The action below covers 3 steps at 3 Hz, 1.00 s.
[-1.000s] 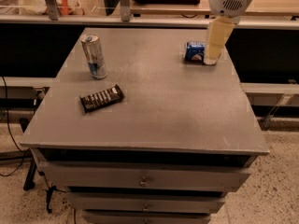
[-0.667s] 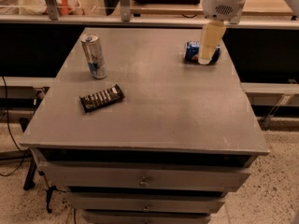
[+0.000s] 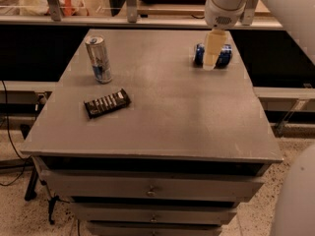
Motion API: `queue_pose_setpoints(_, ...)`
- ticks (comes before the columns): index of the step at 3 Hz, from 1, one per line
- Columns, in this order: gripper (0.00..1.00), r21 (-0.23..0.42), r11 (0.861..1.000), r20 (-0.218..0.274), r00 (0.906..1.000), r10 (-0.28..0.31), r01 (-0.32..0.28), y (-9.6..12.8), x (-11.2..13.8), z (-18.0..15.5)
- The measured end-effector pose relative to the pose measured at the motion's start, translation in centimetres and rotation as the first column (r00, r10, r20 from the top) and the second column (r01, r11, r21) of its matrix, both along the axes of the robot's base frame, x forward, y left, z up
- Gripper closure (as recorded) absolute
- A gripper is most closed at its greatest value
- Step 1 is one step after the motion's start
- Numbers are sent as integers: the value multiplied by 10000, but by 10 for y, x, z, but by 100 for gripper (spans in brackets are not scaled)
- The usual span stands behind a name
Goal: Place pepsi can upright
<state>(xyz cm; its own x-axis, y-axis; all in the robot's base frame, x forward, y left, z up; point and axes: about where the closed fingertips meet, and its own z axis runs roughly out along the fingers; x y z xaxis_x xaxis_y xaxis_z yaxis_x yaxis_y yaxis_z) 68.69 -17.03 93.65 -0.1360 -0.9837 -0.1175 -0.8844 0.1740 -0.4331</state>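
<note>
The pepsi can (image 3: pixel 225 56) is dark blue and lies on its side at the far right of the grey table (image 3: pixel 167 117). My gripper (image 3: pixel 210 63) hangs down from the white arm at the top right. It stands right in front of the can's middle and hides it, so only the can's two ends show. I cannot tell whether it touches the can.
A taller silver-and-blue can (image 3: pixel 99 59) stands upright at the far left of the table. A dark snack bar (image 3: pixel 107 103) lies flat in front of it. Drawers (image 3: pixel 152 191) sit under the tabletop. A rail and shelf run behind the table.
My gripper has moved left, from the can's right end to over its middle. The can and the other things have not moved.
</note>
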Motion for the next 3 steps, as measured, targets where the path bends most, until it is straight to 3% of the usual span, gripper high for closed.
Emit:
queue_pose_setpoints(1,0,-125,9999,-2,10000,-24,24,1,19,-14)
queue_pose_setpoints(3,0,205,9989,-580,9975,-410,422,-6,44,-47)
